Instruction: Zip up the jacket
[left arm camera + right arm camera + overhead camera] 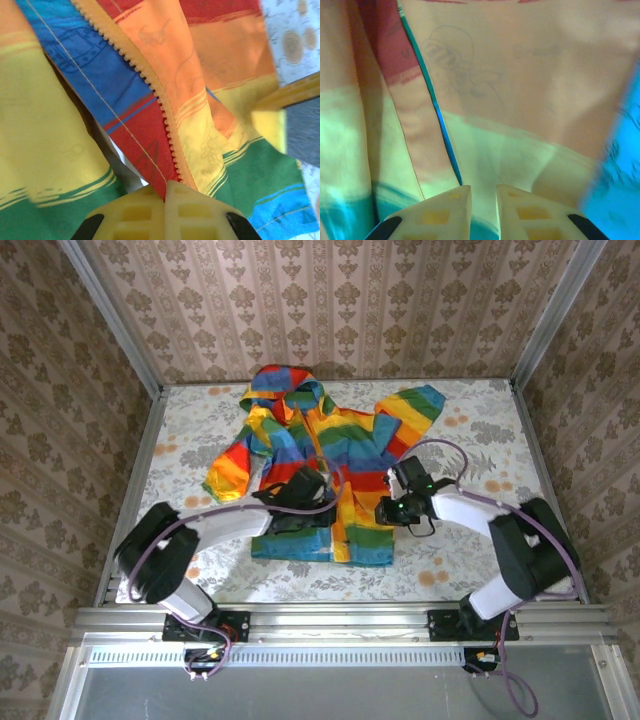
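- Left gripper (pixel 165 189) clenched on the jacket (pixel 362 440) at the zipper (pixel 146 82) edge.
- Right gripper (pixel 483 194) is just above the jacket cloth, empty, jaws opening.

A staged test booth, probably in a robotics lab, is indicated rather than a lived-in home. The surface (pixel 450 575) is covered with a flowered cloth and is closed in on three sides by wallpaper panels (pixel 350 310) held between bare metal posts (pixel 112 315). Along its near edge a metal rail (pixel 340 618) is fitted, to which the left arm (pixel 215 525) and the right arm (pixel 475 512) are bolted.
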